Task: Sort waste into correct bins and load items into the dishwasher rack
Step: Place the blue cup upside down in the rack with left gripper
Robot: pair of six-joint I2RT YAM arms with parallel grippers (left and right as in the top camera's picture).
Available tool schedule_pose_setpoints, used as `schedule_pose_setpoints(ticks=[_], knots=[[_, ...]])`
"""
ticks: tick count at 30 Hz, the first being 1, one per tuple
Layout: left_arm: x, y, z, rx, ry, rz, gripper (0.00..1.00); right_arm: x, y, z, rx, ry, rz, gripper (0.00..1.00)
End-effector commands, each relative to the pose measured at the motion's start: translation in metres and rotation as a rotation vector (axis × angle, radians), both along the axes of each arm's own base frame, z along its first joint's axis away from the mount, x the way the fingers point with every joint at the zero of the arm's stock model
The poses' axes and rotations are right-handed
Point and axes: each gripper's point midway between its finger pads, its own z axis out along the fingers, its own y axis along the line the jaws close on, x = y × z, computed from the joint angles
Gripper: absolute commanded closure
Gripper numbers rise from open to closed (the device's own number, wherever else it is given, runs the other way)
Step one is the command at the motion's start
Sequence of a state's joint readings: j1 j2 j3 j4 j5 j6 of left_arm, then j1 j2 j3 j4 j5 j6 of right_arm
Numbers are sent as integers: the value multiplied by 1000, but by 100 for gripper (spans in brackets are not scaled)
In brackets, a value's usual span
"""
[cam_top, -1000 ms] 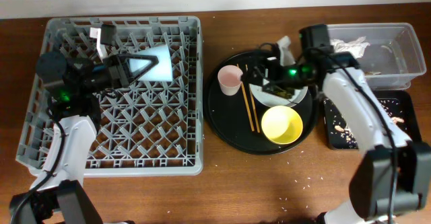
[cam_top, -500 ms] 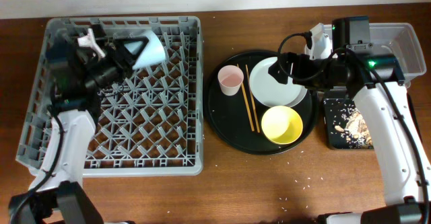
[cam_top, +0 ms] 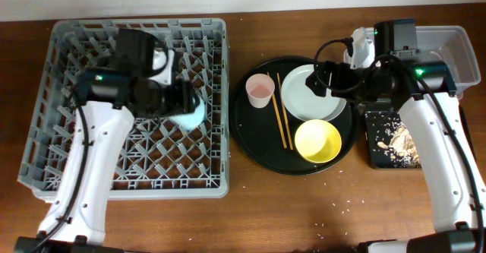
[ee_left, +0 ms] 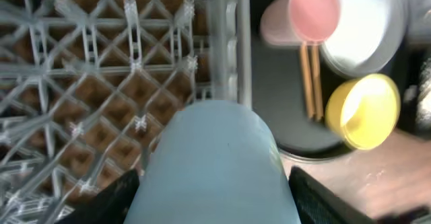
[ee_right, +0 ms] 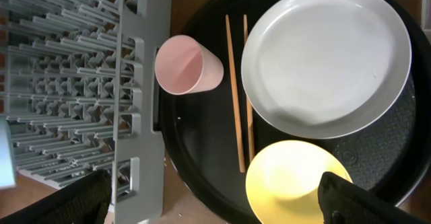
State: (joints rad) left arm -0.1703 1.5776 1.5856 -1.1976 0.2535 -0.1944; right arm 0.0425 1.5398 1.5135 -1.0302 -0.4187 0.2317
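My left gripper [cam_top: 181,101] is shut on the light-blue cup [cam_top: 188,110] and holds it over the right middle of the grey dishwasher rack [cam_top: 45,131]. In the left wrist view the cup [ee_left: 215,163] fills the space between my fingers [ee_left: 111,200]. My right gripper [cam_top: 328,78] is open and empty above the pale plate [cam_top: 304,97]; the right wrist view shows its fingers [ee_right: 81,197] spread wide. The pink cup [cam_top: 260,90], the chopsticks [cam_top: 282,120] and the yellow bowl [cam_top: 317,140] lie on the round black tray [cam_top: 250,131].
The clear tub [cam_top: 459,52] stands at the back right, partly hidden by my right arm. The shallow black tray [cam_top: 395,143] with food scraps lies in front of it. Rice grains are scattered on the table near the front.
My left arm has swung the light-blue cup from the rack's back right to its right middle. My right gripper has pulled back off the plate toward the tub; the plate is bare.
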Motion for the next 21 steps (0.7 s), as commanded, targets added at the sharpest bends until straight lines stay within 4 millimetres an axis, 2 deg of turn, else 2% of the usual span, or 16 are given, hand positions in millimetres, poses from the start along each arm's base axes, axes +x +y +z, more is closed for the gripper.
schedule_pose_setpoints(ticks=[1,10,15,17,21], knots=[[-13,-2,-8,156,10,-97,56,0,-4,6,-17,-18,2,2],[-22,-19,-63,239,142,-175,56,-5,-4,4,-18,3,2,1],[-27,-27,-86,261,221,-208,57,-5,-4,3,-18,5,3,1],[-32,-30,-92,272,252,-226,61,-4,-4,3,-18,5,3,1],[-38,-31,-93,279,273,-237,62,-4,-4,3,-18,5,3,1]])
